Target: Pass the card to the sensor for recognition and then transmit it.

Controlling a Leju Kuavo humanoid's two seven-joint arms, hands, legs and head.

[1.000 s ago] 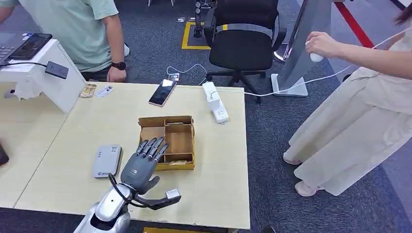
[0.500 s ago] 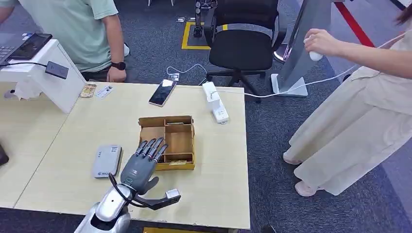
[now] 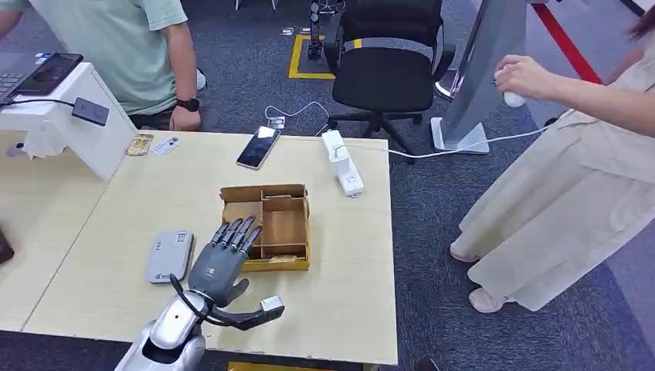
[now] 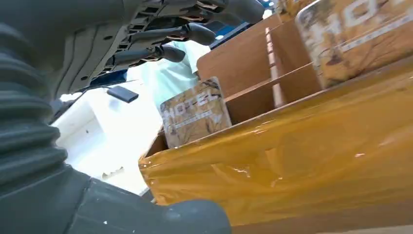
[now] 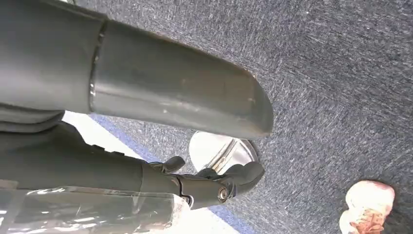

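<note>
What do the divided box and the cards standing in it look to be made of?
The box looks like brown cardboard: matte walls and thin dividers, with glossy yellowish tape on the near side, which glares in the left wrist view. The card looks like printed plastic or coated paper, semi-gloss with rounded corners; which one is unclear. The left hand hovers close by.
</note>
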